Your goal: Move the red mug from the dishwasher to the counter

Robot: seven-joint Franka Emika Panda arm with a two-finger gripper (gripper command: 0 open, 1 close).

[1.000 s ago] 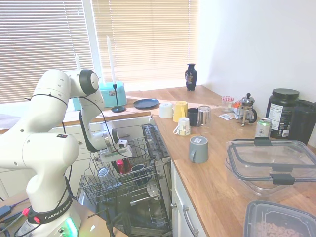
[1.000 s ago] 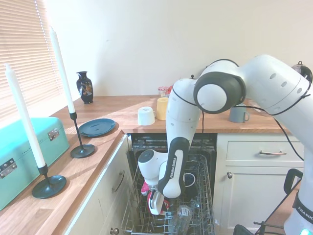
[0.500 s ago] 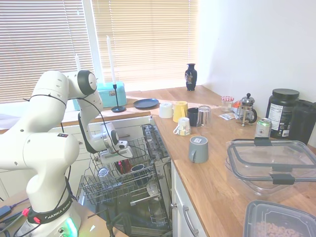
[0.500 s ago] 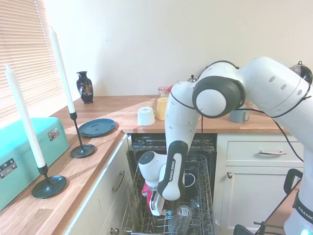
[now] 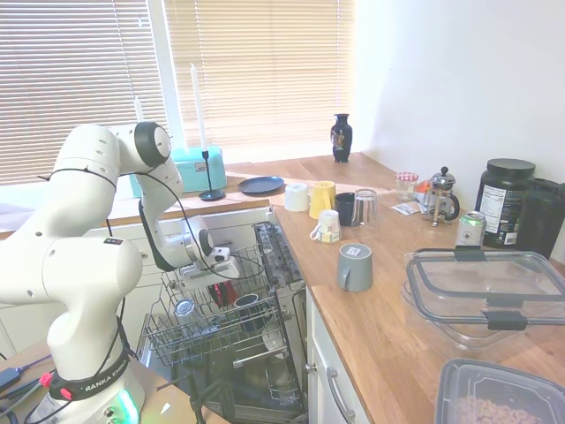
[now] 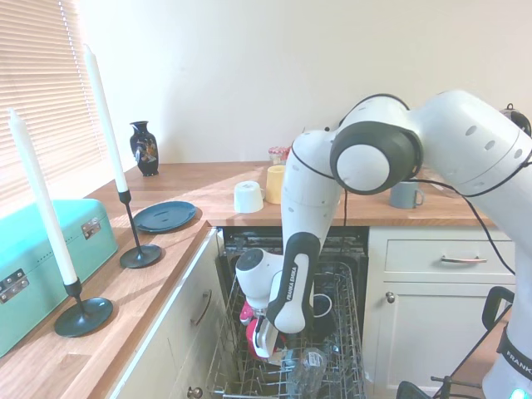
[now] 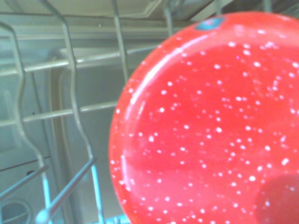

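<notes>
- Wooden counter (image 5: pixel 388 309): we count six mugs or cups standing on it, two candles at the window end.
- One dishwasher (image 5: pixel 229 327), upper rack pulled out.
- One red mug (image 6: pixel 247 313) in that rack, under the gripper (image 6: pixel 266 347); we cannot tell finger spread.

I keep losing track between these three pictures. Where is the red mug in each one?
First exterior view: the red mug is a red patch in the dishwasher rack, just under the gripper.
Second exterior view: it peeks out red at the gripper's left side, low in the rack.
Wrist view: it fills the right side, speckled with droplets.
Shared landmark: the grey wire rack.
</notes>
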